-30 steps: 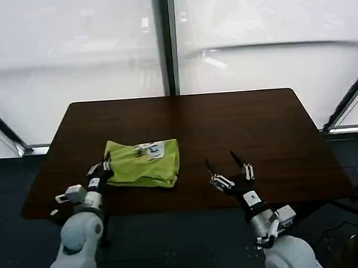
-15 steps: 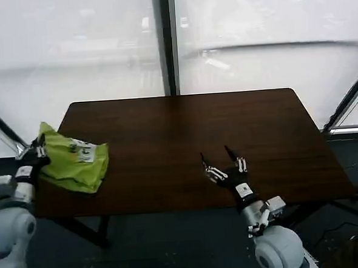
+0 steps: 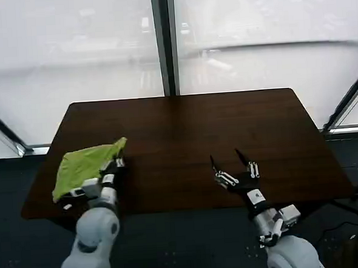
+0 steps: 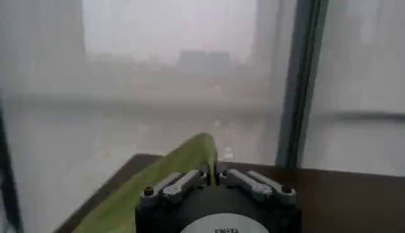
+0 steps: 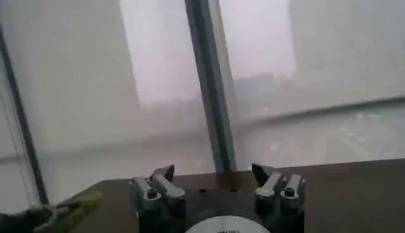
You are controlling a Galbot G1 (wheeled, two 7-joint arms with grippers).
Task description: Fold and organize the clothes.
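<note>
Frosted windows back the dark desk [image 3: 227, 125]. Half a second on, the left pincer [image 3: 112, 169], clenched on the shirt [image 3: 83, 165], has swung it back over the desk's left edge; the right pincer [image 3: 236, 167] hovers released near the front edge.

The shirt [image 3: 84, 167] is lime green with a white printed patch. It lies on a dark brown surface [image 3: 185, 127]. The left gripper [image 3: 111, 169] and the right gripper [image 3: 233, 167] are black with white and silver parts.

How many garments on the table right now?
1: the lime-green T-shirt, folded, at the table's left front edge, pinched by the left hand. None other visible.
</note>
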